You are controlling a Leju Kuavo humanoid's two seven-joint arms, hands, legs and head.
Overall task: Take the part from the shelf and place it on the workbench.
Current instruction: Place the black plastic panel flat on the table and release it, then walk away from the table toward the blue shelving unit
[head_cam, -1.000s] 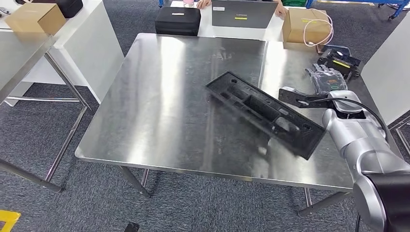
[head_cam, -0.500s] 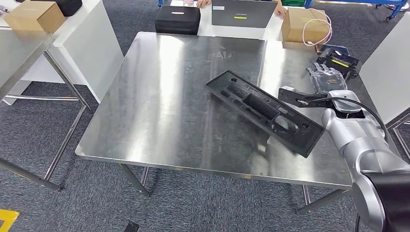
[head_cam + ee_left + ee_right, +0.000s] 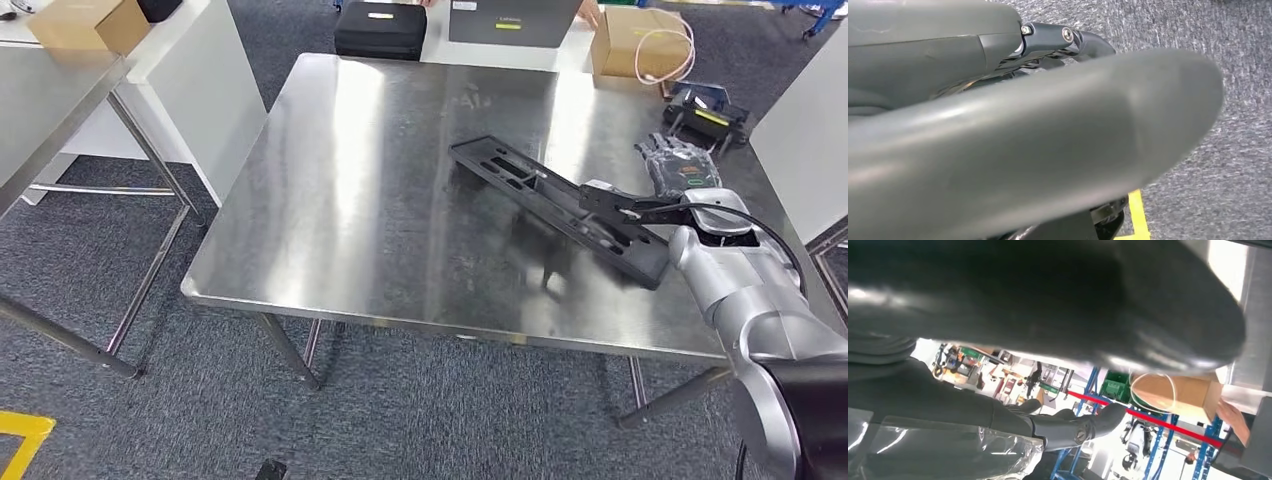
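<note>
Part laid on bench, R hand at its near end.
Part [image 3: 545,195] is seen flat on bench [image 3: 350,200], centre-right; R hand [image 3: 690,165] beside it, grip can't be told. If part is snagged on withdrawal, it's dragged off edge.

Your silver right arm [image 3: 745,290] enters from the lower right in the head view, its black elbow section lowest and the forearm rising forward to the wrist. The grey right hand [image 3: 680,165] extends beyond the wrist, palm down, its fingers [image 3: 1073,426] stretched out and pointing away from the body. You will find nothing between them. In the left wrist view, your left hand [image 3: 998,140] hangs over the floor. Its thick grey thumb [image 3: 1058,145] lies blurred across the frame, and the dark finger parts [image 3: 1058,37] sit behind it. You cannot judge from this whether those fingers are spread or curled.
</note>
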